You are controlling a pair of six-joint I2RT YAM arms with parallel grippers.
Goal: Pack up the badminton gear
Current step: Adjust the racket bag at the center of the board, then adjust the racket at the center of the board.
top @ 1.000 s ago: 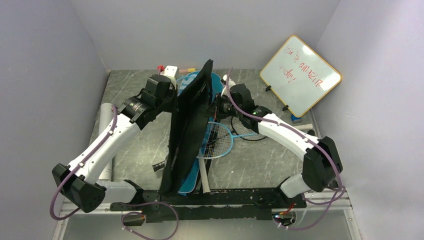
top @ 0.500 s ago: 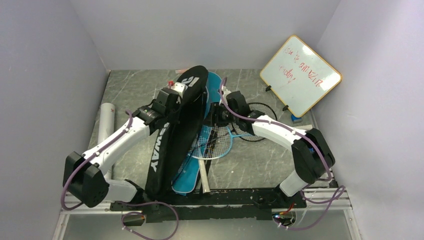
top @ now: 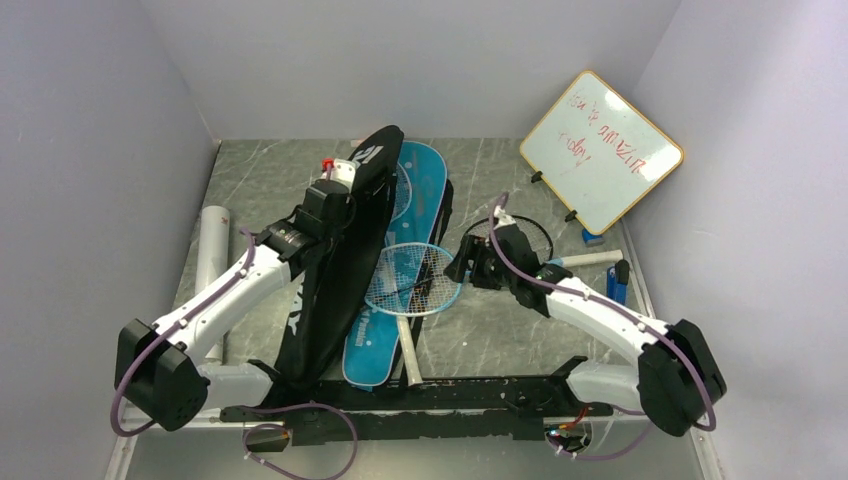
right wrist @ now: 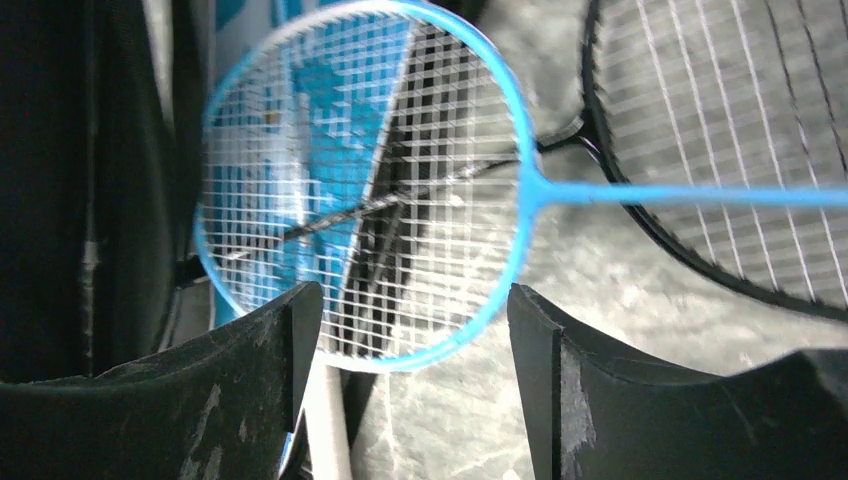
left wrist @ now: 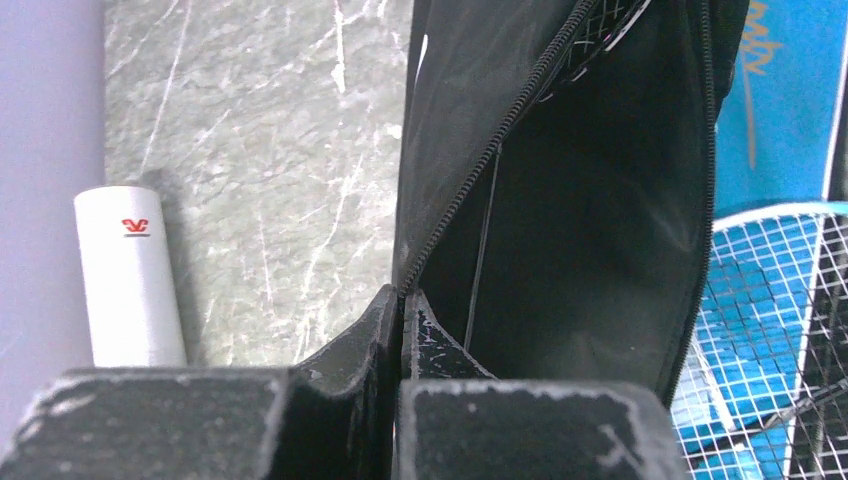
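Black bag (top: pixel 338 272), lying just left of blue bag (top: pixel 425 175), edge pinched in shut left end effector (left wrist: pixel 401 302); blue racket (right wrist: pixel 365 190) loose on blue bag under open, empty right end effector (right wrist: pixel 410 300); risk: the pinch, seemingly thin, slips and the bag mouth collapses.

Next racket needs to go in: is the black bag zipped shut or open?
Open: in the left wrist view the black bag gapes along its zipper, inside showing.

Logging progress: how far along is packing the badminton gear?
Nothing is clearly packed. The left gripper is shut on the black bag at its zipper edge; the right gripper hangs open over the light-blue racket. That racket and the black-framed racket lie unpacked.
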